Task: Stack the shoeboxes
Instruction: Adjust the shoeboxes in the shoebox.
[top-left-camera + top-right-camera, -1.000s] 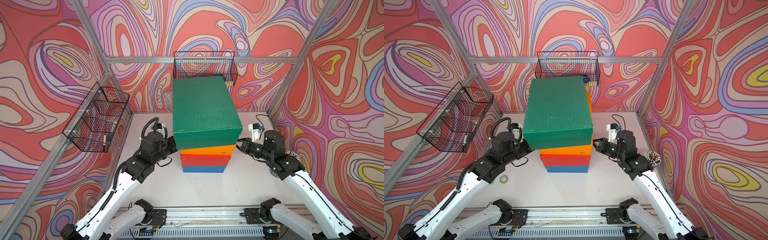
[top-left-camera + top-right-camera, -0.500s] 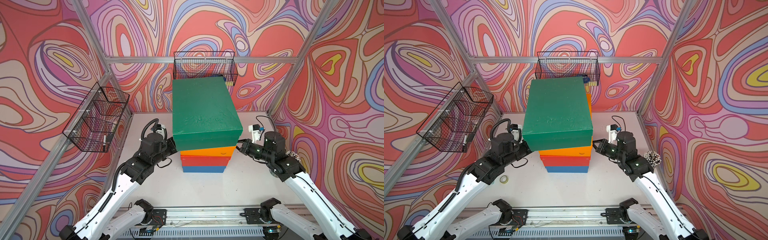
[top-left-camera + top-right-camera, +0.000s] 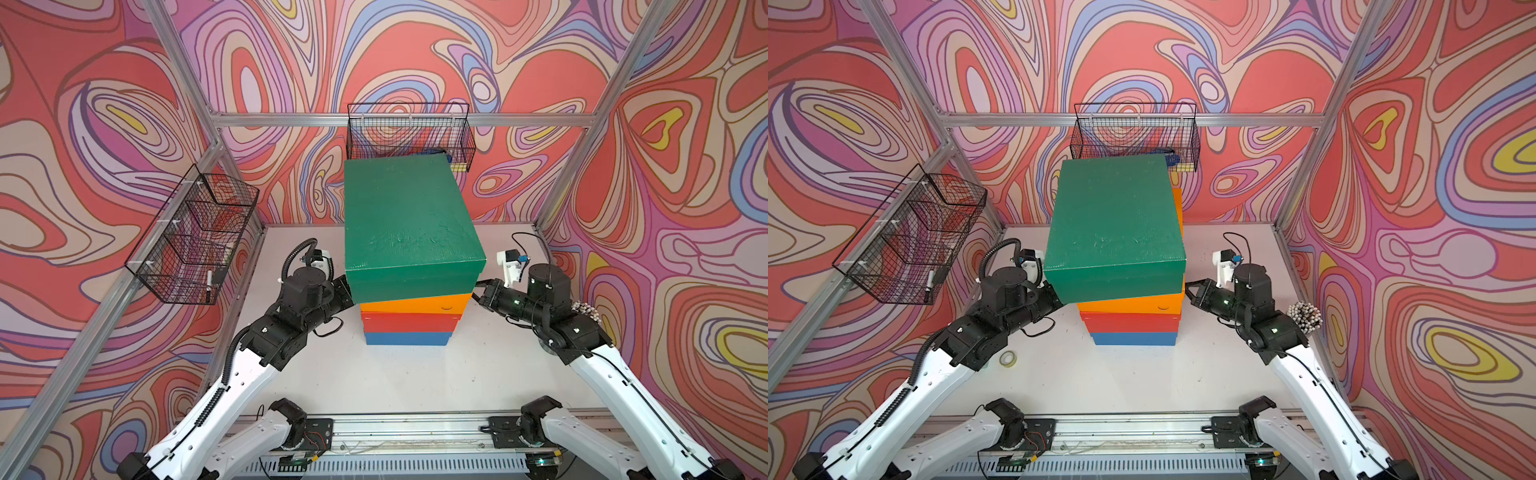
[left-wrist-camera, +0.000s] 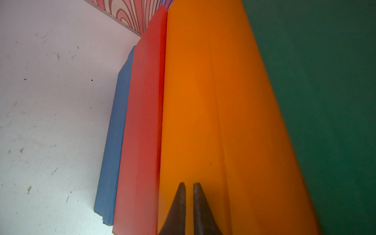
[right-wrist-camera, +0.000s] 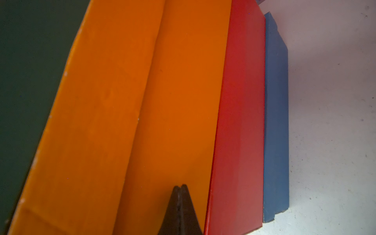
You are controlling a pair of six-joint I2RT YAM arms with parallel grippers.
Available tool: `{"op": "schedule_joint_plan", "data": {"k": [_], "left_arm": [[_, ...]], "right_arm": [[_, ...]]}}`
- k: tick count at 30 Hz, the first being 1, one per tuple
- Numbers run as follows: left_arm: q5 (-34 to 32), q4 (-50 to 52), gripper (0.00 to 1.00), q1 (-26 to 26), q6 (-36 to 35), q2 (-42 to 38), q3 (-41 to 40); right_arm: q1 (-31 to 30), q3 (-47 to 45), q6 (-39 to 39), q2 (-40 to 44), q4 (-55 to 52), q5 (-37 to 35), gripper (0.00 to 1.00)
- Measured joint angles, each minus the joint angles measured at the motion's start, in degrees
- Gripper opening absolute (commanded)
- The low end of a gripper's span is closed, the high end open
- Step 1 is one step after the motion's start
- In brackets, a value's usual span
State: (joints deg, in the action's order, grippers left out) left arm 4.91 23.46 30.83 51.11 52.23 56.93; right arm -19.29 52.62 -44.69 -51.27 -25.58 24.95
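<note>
The shoeboxes stand in one pile mid-table in both top views: blue [image 3: 407,338] at the bottom, red [image 3: 409,322], orange [image 3: 415,305], and dark green [image 3: 407,220] on top, skewed and overhanging to the left. My left gripper [image 4: 189,184] has its tips against the orange box's [image 4: 193,101] left side, with only a thin slit between them and nothing held. The green box hides those tips in the top views. My right gripper [image 5: 180,186] is shut and empty, its tip at the orange box's [image 5: 142,101] right side [image 3: 476,291].
Black wire baskets hang on the left wall [image 3: 195,237] and the back wall [image 3: 409,133]. A tape roll [image 3: 1008,358] lies beside the left arm. A bundle of white-tipped sticks [image 3: 1304,316] sits by the right wall. The arms' rail [image 3: 407,428] runs along the front.
</note>
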Motion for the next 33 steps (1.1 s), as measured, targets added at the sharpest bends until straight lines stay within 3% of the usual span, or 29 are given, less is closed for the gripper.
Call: {"op": "schedule_joint_plan", "data": {"k": [13, 33], "left_arm": [[-0.31, -0.04, 0.12, 0.00, 0.13, 0.04, 0.00], [-0.28, -1.36, 0.12, 0.33, 0.13, 1.20, 0.00]], "right_arm": [[-0.02, 0.83, 0.04, -3.37, 2.64, -1.09, 0.00], [-0.02, -0.11, -1.05, -0.20, 0.48, -1.38, 0.00]]}}
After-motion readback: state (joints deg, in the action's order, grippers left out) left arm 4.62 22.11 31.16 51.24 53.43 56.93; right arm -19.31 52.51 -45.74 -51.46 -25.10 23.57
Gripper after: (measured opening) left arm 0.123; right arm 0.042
